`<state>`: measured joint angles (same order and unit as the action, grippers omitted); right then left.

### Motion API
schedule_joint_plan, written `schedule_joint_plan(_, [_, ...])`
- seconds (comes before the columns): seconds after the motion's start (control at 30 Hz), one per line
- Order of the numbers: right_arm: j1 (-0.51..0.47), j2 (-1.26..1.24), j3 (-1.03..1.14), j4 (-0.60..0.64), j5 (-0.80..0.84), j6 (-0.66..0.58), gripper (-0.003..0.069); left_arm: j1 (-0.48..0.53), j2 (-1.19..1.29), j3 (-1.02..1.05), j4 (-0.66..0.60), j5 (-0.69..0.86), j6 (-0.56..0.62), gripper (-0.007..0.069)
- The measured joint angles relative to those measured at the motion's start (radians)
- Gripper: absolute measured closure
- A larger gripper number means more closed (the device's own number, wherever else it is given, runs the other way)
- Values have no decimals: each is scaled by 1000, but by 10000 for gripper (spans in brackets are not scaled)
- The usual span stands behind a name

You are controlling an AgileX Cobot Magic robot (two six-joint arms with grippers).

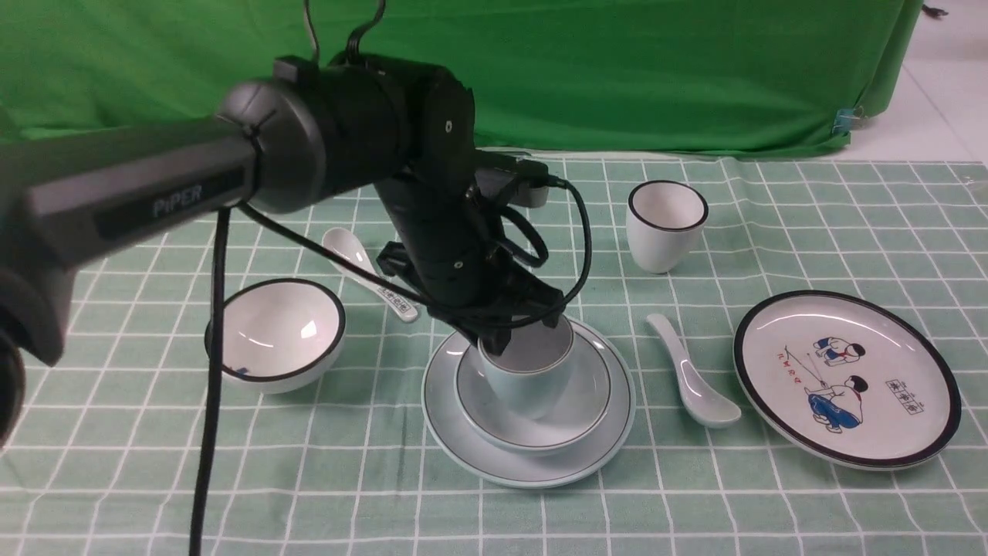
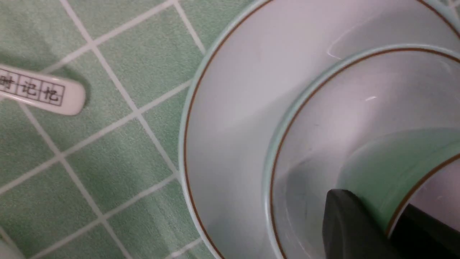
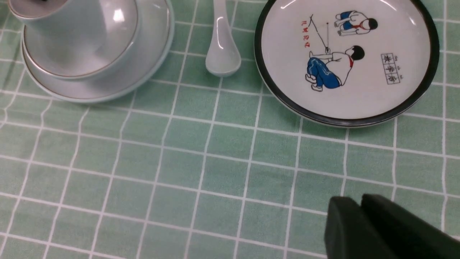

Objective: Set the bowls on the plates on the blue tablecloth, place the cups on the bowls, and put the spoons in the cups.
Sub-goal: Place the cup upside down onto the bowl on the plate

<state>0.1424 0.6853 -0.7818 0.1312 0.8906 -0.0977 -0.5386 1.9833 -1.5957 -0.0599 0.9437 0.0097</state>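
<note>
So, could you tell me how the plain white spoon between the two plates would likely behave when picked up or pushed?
The plain spoon shows glossy highlights, so it is probably slippery. It looks like rigid ceramic, likely to chip if dropped. Resting on its rounded scoop, it may rock or pivot when nudged.

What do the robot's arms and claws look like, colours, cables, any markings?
The left arm is dark grey and black: a tubular link lettered PiPER in pale grey, a rounded joint housing, black cables looping round the wrist. The left claw and right claw have matte black, blunt fingers.
</note>
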Motion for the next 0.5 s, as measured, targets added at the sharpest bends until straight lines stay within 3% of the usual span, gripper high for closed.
schedule_joint_plan(0.33, [0, 0, 0, 0, -3, 0, 561, 1, 0, 8, 22, -73, -27, 578])
schedule_joint_plan(0.5, [0, 0, 0, 0, -3, 6, 559, 1, 16, 8, 20, -53, -30, 526])
